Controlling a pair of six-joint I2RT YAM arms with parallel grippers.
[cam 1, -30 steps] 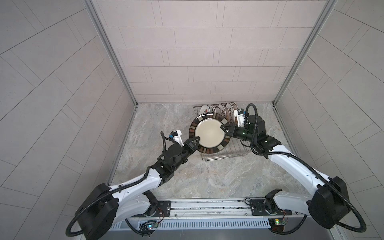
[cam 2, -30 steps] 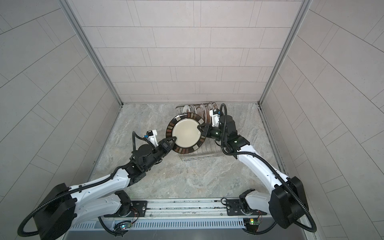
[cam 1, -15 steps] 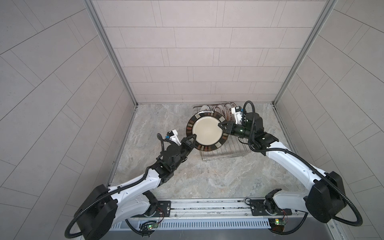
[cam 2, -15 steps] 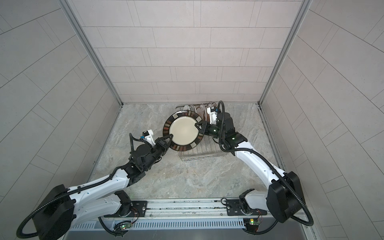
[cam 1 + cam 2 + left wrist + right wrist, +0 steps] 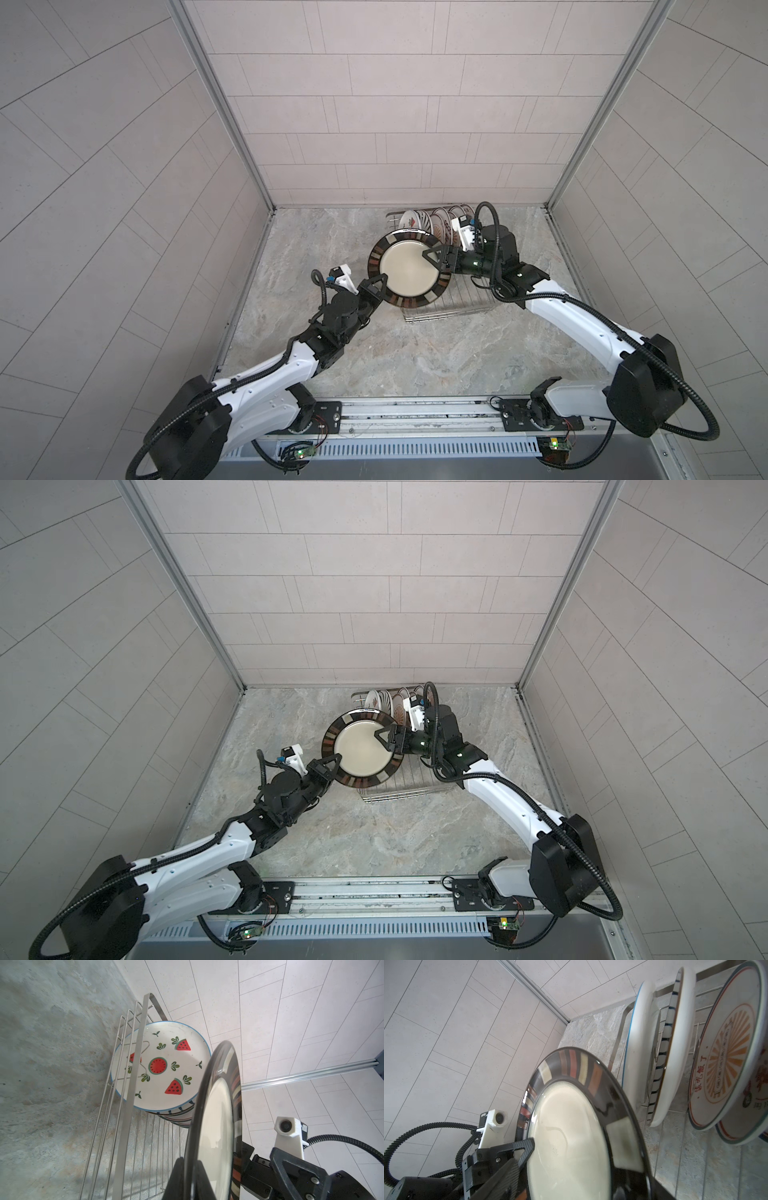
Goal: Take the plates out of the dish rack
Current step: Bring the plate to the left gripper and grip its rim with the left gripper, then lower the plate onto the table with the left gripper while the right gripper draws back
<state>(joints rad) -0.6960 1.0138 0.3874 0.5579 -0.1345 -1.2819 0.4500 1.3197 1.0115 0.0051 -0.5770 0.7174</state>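
A plate (image 5: 409, 270) (image 5: 361, 750) with a dark striped rim and cream centre hangs tilted over the dish rack's (image 5: 457, 309) (image 5: 415, 789) left end. My left gripper (image 5: 376, 286) (image 5: 190, 1178) is shut on its near-left rim. My right gripper (image 5: 432, 259) (image 5: 384, 739) stands open astride the opposite rim, one finger over the cream face. Further plates stand upright at the rack's far end: a watermelon plate (image 5: 162, 1064), a black-striped one (image 5: 675, 1043) and an orange sunburst one (image 5: 724, 1053).
The rack stands against the back wall, right of centre, on a marbled grey floor (image 5: 332, 249). Tiled walls close in at the back and both sides. A metal rail (image 5: 415, 411) runs along the front edge.
My right gripper's jaws have opened off the striped plate's rim, and my left gripper has shut on the opposite rim. The plate has shifted slightly left.
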